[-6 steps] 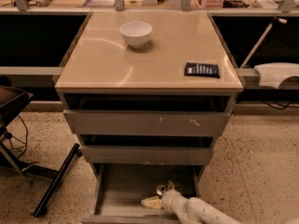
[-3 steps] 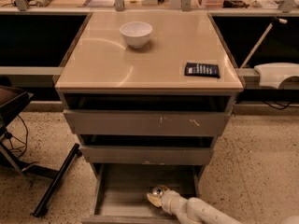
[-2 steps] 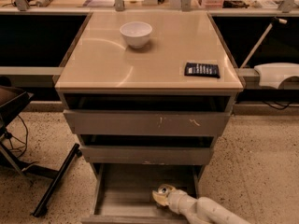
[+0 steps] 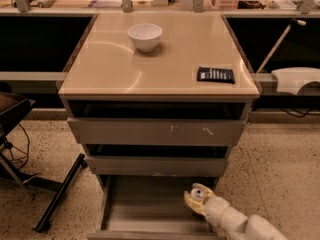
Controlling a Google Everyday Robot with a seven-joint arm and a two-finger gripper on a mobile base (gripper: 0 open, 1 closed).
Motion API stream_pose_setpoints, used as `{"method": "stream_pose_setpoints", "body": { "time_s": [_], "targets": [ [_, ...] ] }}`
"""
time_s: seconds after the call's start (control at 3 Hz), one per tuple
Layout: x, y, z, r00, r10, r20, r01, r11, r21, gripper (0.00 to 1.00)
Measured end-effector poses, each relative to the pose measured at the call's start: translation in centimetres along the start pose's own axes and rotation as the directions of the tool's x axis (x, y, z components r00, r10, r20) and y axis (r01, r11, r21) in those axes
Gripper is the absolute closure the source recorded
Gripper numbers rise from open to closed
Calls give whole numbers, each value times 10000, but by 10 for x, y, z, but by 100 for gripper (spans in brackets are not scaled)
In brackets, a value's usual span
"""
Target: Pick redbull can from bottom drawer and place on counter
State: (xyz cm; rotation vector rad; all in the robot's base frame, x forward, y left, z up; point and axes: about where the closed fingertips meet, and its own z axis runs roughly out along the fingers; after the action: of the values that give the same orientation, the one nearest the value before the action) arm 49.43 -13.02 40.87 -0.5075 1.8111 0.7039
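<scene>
The bottom drawer (image 4: 142,211) is pulled open at the foot of the grey cabinet. My gripper (image 4: 194,200) reaches up from the lower right, at the drawer's right side. Its pale fingers are shut around the redbull can (image 4: 199,193), whose shiny round top shows between them. The can's body is mostly hidden by the fingers. The tan counter (image 4: 165,59) lies above, on top of the cabinet.
A white bowl (image 4: 145,35) and a dark flat packet (image 4: 215,74) lie on the counter. Two upper drawers stand slightly open. A black chair leg (image 4: 60,194) crosses the floor at the left. A white object (image 4: 297,79) sticks out at the right. A cluttered ledge runs along the back.
My gripper has moved to the right and well up to the bottom drawer's right edge, with the can in it.
</scene>
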Motion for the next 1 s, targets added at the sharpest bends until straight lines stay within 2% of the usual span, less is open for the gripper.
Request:
{"method": "stream_pose_setpoints", "body": {
  "time_s": [0.33, 0.67, 1.0],
  "targets": [
    [-72, -38, -87, 9969, 9, 790, -124, 9893, 1450, 100],
    [-74, -52, -120, 9965, -68, 838, -108, 9781, 2080, 100],
    [-76, -52, -119, 9963, -53, 861, -126, 9784, 2063, 100]
  ]
}}
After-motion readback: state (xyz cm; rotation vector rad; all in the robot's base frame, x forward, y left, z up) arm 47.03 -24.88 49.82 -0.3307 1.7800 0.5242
